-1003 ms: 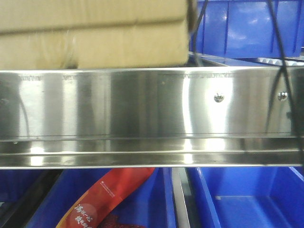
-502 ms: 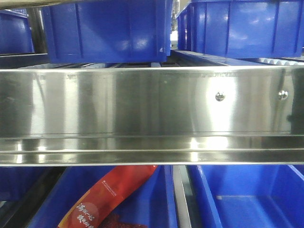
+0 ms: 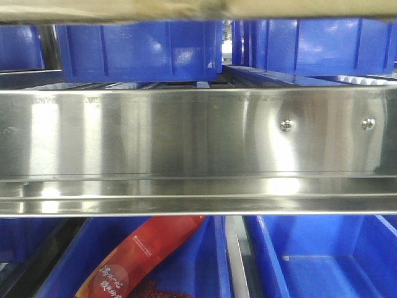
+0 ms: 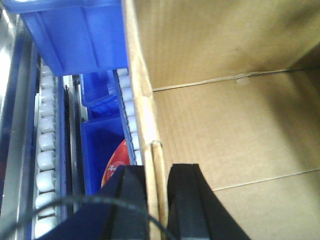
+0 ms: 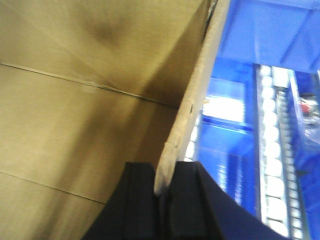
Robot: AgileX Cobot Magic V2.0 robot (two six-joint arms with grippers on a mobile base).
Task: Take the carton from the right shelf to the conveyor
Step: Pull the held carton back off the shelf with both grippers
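Black left fingers (image 4: 186, 200) clamp the left wall of the carton (image 4: 225, 125); right fingers (image 5: 139, 200) clamp its right wall. Front view shows the carton's lower edge along the top of frame, above the shelf (image 3: 186, 133) rail and the blue bins (image 3: 139, 49) behind it.

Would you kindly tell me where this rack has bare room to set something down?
The lower right bin, under the steel rail, shows a bare floor. A red packet crowds the lower left bin. Above the rail, two upper bins stand close, a narrow gap between. The carton, clamped by the left pincer and right pincer, hangs overhead.
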